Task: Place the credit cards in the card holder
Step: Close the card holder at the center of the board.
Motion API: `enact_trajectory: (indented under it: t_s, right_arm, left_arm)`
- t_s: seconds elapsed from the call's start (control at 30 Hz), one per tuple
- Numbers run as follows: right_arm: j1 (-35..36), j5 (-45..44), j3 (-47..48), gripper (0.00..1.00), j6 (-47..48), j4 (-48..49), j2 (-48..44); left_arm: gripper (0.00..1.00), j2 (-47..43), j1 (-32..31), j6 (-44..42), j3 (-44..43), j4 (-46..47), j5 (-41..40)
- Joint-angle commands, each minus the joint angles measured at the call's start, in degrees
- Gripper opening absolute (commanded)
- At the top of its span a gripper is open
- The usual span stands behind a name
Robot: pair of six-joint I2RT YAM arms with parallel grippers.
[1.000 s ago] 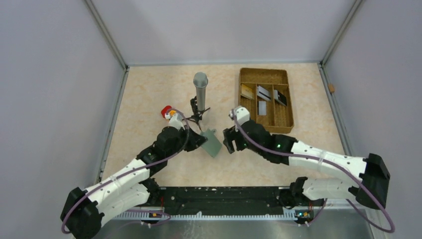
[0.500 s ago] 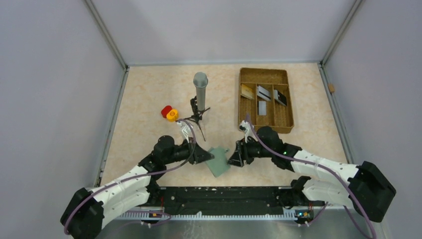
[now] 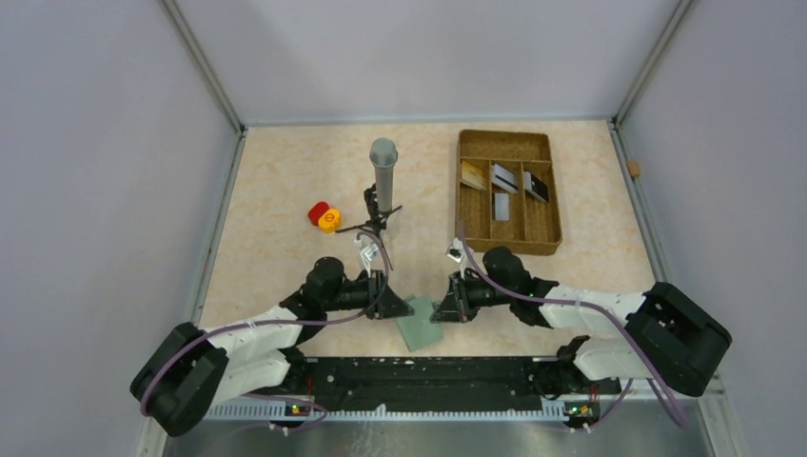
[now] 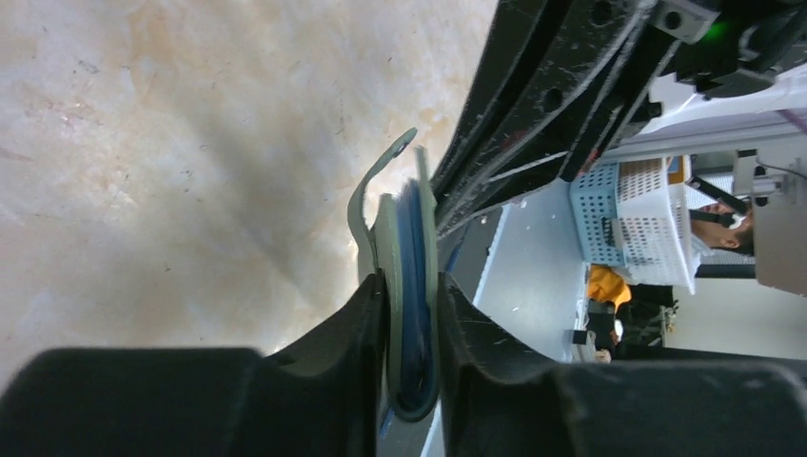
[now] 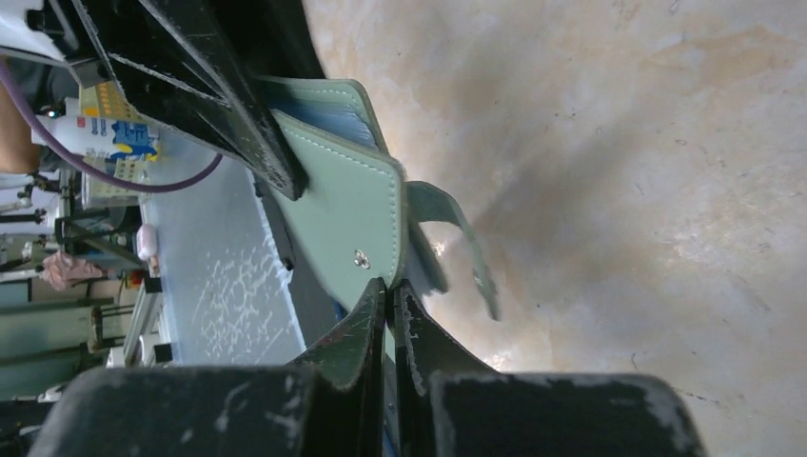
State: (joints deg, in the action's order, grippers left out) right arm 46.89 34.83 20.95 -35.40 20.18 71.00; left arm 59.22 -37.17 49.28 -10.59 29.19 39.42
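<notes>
Both arms have drawn the card holder (image 3: 420, 332) to the near edge.
The left gripper (image 3: 398, 307) clamps its folded body; the right gripper (image 3: 441, 310) is pinched shut on the outer flap. Opening it well likely means peeling that flap gently while the left holds firm. The credit cards (image 3: 502, 186) lie in the far-right brown tray (image 3: 504, 139).

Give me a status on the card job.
Done: nothing yet; no card shows in the card holder, which looks folded shut. In hand: the left gripper and the right gripper both pinch it, probably to open it. Left: all four visible credit cards lie in the brown tray.
</notes>
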Motion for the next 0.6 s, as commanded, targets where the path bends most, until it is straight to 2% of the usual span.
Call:
enact_trajectory:
  t_s: [0.0, 0.13, 0.3, 0.4, 0.5, 0.57]
  right_arm:
    - [1.57, 0.66, 2.19, 0.00, 1.02, 6.57, 2.08]
    - [2.47, -1.30, 4.07, 0.00, 2.34, 5.04, 4.93]
    - [3.72, -3.59, 6.01, 0.00, 3.14, 3.51, 7.77]
    - [3.82, -4.79, 6.28, 0.00, 3.06, 3.14, 8.16]
    - [3.75, -7.32, 6.62, 0.06, 3.79, -0.79, 6.02]
    - [3.27, -10.45, 7.05, 0.15, 5.29, -5.89, 3.02]
  left_arm:
    - [0.32, 3.68, -0.32, -2.13, -2.47, 2.83, 1.68]
    - [0.45, 7.62, -0.33, -2.87, -3.30, 3.38, 2.52]
    - [0.46, 10.76, -0.49, -3.16, -3.83, 4.77, 3.44]
    - [0.35, 11.56, -0.62, -3.65, -3.92, 4.78, 3.73]
    - [0.11, 12.59, -0.63, -5.87, -4.47, 1.69, 2.34]
    - [0.00, 13.50, -0.64, -8.30, -5.37, -2.32, 1.18]
